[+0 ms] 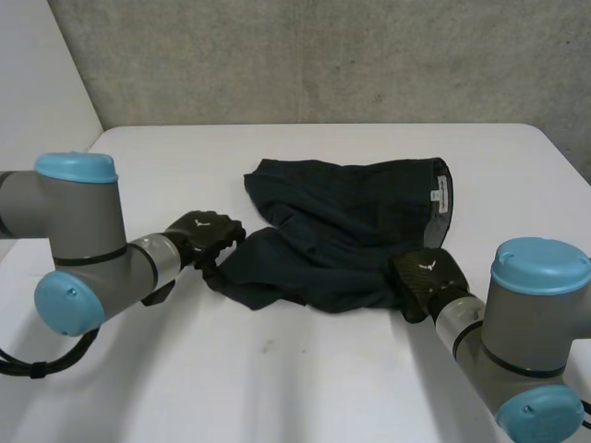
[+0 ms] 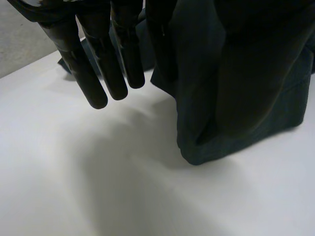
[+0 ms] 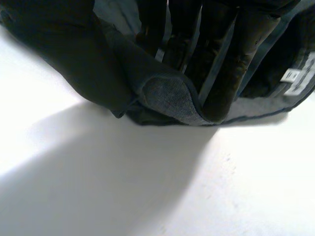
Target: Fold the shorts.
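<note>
Dark shorts point(image 1: 351, 231) lie crumpled in the middle of the white table point(image 1: 277, 369), waistband to the right with a white label point(image 1: 434, 196). My left hand point(image 1: 205, 233) is at the left leg's hem. In the left wrist view its fingers point(image 2: 93, 64) hang straight above the table, right beside the cloth point(image 2: 236, 88), and grip nothing that I can see. My right hand point(image 1: 427, 277) is at the near end of the waistband. In the right wrist view its fingers point(image 3: 236, 59) are closed into a raised fold of the cloth point(image 3: 167, 96), next to the label point(image 3: 290, 76).
A grey wall runs behind the table's far edge. Bare white tabletop lies in front of the shorts, between my two arms.
</note>
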Controlling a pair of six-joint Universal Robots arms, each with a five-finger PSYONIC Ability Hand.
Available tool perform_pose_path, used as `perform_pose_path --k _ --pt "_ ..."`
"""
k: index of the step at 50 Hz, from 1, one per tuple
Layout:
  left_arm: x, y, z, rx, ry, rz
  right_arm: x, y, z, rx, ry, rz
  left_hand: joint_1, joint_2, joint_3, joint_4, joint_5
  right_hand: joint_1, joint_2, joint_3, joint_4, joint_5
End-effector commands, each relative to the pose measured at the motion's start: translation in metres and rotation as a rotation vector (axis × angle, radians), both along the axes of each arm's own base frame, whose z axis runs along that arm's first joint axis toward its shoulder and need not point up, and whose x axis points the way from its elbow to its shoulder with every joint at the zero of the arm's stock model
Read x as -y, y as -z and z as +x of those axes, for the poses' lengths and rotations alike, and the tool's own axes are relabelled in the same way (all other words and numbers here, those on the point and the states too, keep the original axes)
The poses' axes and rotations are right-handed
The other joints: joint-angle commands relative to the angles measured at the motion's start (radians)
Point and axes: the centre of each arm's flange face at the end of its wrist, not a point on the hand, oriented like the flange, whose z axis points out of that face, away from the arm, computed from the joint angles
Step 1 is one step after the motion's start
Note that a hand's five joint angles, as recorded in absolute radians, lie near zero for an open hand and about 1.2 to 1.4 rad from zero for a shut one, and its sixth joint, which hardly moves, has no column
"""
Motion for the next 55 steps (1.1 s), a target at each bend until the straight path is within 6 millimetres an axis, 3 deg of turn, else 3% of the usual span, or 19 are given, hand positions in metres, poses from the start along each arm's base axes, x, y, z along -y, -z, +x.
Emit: perform_pose_path --k 1,5,10,12,15,17,19,22,23,25,26,29,31,36,41,46,49,52,55 --pt "-0.005 0.003 -0.012 -0.008 0.023 0.002 0.007 -0.024 0.000 0.044 0.015 -0.058 0.186 0.188 0.188 0.184 0.190 0.446 0.226 0.235 0.213 0.264" --pt "-0.003 0.009 -0.014 -0.003 0.022 0.009 0.007 -0.043 0.000 0.067 0.015 -0.107 0.403 0.405 0.405 0.401 0.407 0.446 0.226 0.235 0.213 0.264" --pt "-0.004 0.010 -0.014 0.002 -0.001 0.016 0.006 -0.065 0.000 0.074 0.010 -0.146 0.506 0.508 0.508 0.504 0.510 0.446 0.226 0.235 0.213 0.264" --pt "-0.007 0.007 -0.017 -0.006 0.000 0.012 0.005 -0.072 -0.001 0.074 0.008 -0.152 0.749 0.751 0.751 0.747 0.753 0.446 0.226 0.235 0.213 0.264" --pt "-0.008 -0.004 -0.018 -0.018 -0.012 -0.008 0.003 -0.086 -0.001 0.063 0.002 -0.154 0.790 0.792 0.793 0.789 0.795 0.446 0.226 0.235 0.213 0.264" --pt "-0.008 -0.020 -0.015 -0.024 -0.035 -0.048 0.003 -0.092 -0.002 0.046 -0.001 -0.156 0.790 0.792 0.793 0.789 0.795 0.446 0.226 0.235 0.213 0.264" --pt "-0.010 -0.052 -0.006 -0.027 -0.095 -0.128 0.001 -0.105 -0.003 0.015 -0.011 -0.172 0.790 0.792 0.793 0.789 0.795 0.446 0.226 0.235 0.213 0.264" --pt "-0.018 -0.095 0.006 -0.038 -0.170 -0.241 -0.002 -0.134 -0.004 -0.010 -0.029 -0.233 0.790 0.792 0.793 0.789 0.795 0.446 0.226 0.235 0.213 0.264" --pt "-0.027 -0.123 0.011 -0.058 -0.196 -0.313 -0.004 -0.149 -0.004 -0.015 -0.034 -0.263 0.790 0.792 0.793 0.789 0.795 0.446 0.226 0.235 0.213 0.264" --pt "-0.035 -0.145 0.016 -0.073 -0.209 -0.367 -0.007 -0.165 -0.005 -0.018 -0.037 -0.298 0.790 0.792 0.793 0.789 0.795 0.446 0.226 0.235 0.213 0.264" --pt "-0.048 -0.164 0.022 -0.065 -0.213 -0.411 -0.009 -0.184 -0.006 -0.020 -0.037 -0.333 0.790 0.792 0.793 0.789 0.795 0.446 0.226 0.235 0.213 0.264" --pt "-0.073 -0.183 0.033 -0.006 -0.190 -0.450 -0.016 -0.213 -0.011 -0.026 -0.040 -0.363 0.790 0.792 0.793 0.789 0.795 0.446 0.226 0.235 0.213 0.264" --pt "-0.086 -0.184 0.037 0.047 -0.167 -0.456 -0.023 -0.221 -0.014 -0.046 -0.052 -0.337 0.790 0.792 0.793 0.789 0.795 0.446 0.226 0.235 0.213 0.264" --pt "-0.109 -0.161 0.032 0.174 -0.075 -0.433 -0.027 -0.204 -0.017 -0.156 -0.091 -0.208 0.790 0.792 0.793 0.789 0.795 0.446 0.226 0.235 0.213 0.264" --pt "-0.103 -0.118 0.028 0.292 -0.025 -0.361 -0.016 -0.161 -0.009 -0.267 -0.136 -0.084 0.790 0.792 0.793 0.789 0.795 0.446 0.226 0.235 0.213 0.264" --pt "-0.064 -0.072 0.016 0.395 -0.082 -0.326 0.004 -0.120 0.000 -0.297 -0.143 0.004 0.790 0.792 0.793 0.789 0.795 0.446 0.226 0.235 0.213 0.264" --pt "-0.041 -0.064 0.010 0.413 -0.141 -0.358 0.019 -0.111 0.008 -0.283 -0.136 -0.029 0.790 0.792 0.793 0.789 0.795 0.446 0.226 0.235 0.213 0.264" --pt "-0.012 -0.068 -0.002 0.414 -0.192 -0.434 0.044 -0.111 0.015 -0.250 -0.082 -0.122 0.790 0.792 0.793 0.789 0.795 0.446 0.226 0.235 0.213 0.264" --pt "0.018 -0.095 -0.019 0.382 -0.217 -0.583 0.070 -0.131 0.022 -0.207 -0.007 -0.281 0.790 0.792 0.793 0.789 0.795 0.446 0.226 0.235 0.213 0.264"
